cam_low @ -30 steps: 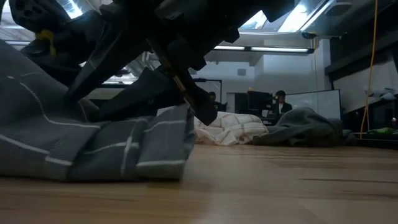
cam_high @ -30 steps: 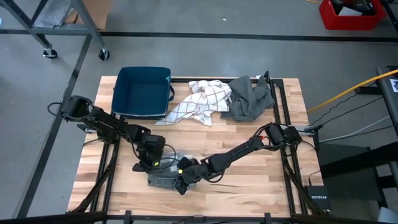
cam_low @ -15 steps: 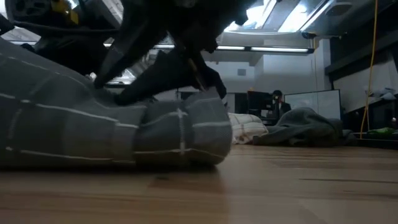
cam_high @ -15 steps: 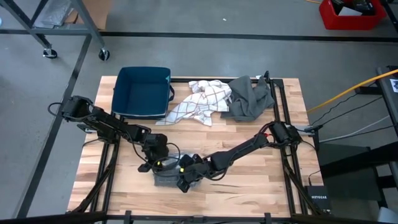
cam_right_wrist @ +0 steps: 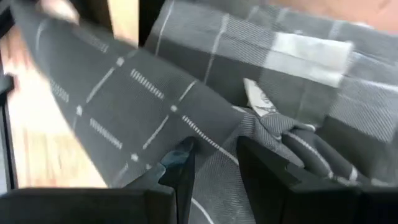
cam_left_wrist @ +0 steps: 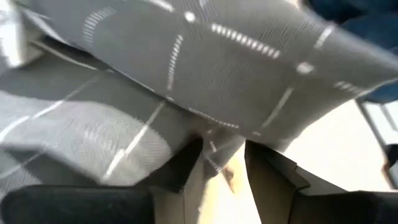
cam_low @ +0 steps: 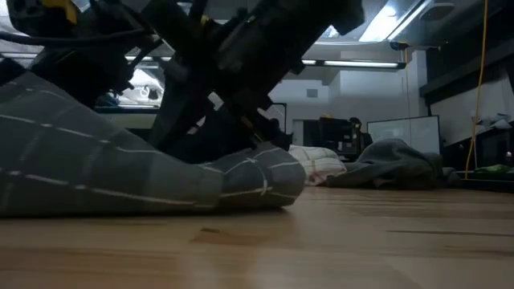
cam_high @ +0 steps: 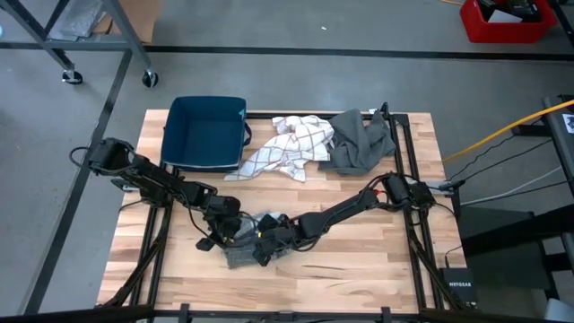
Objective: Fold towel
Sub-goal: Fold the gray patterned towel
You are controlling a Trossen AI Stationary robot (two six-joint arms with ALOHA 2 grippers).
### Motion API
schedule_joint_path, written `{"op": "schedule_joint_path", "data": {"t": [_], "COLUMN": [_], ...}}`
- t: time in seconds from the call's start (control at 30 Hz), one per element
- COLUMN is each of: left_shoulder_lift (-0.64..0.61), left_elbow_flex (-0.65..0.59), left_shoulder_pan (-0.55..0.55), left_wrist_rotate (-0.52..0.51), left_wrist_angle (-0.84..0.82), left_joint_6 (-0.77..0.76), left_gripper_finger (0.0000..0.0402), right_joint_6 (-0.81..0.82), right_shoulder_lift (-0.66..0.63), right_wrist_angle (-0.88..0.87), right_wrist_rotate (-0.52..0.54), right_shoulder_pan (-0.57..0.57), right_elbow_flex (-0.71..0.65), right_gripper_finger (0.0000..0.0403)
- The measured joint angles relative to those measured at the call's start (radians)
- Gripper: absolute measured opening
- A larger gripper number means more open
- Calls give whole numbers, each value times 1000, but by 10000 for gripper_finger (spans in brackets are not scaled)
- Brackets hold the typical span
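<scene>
- Grey checked towel lies bunched on the wooden table, near edge, left of centre; both grippers meet over it.
- Left gripper sits at the towel's far-left side. In the left wrist view its fingers are slightly apart w/ a fold of towel in the gap; not pinching the cloth.
- Right gripper reaches in from the right, on the towel's right part. In the right wrist view its fingers are narrowly apart w/ towel bunched between; not pinching the cloth.
- Low view: towel is a low rolled heap w/ a rounded right end, arms dark above it.
- Far side of table: blue bin at left, white checked cloth just right of it, plain grey cloth beside that.
</scene>
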Motion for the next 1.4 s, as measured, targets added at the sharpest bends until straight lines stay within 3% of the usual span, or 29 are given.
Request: {"op": "schedule_joint_path", "data": {"t": [0.3,0.53,0.73,0.9,1.07,1.17,1.4], "left_shoulder_lift": [1,-22,-165,-336,-395,-375,-253], "left_elbow_flex": [0,2,0,0,0,0,0], "left_shoulder_pan": [12,50,43,39,0,-35,-77], "left_wrist_rotate": [-21,-6,0,1,-8,-23,-201], "left_wrist_angle": [-32,-166,-176,-159,61,169,153], "left_joint_6": [-102,-150,-121,-215,-351,-293,-104], "left_gripper_finger": [106,83,73,72,72,72,72], "right_joint_6": [73,129,138,170,194,246,290], "right_shoulder_lift": [17,19,19,20,21,22,26], "right_wrist_angle": [-56,-64,-72,-74,-58,-44,11], "right_wrist_rotate": [-147,-223,-277,-290,-257,-218,-185], "right_shoulder_pan": [-50,-49,-23,4,4,-7,-38], "right_elbow_flex": [3,4,3,3,1,0,-2], "right_gripper_finger": [124,124,124,124,124,124,124]}}
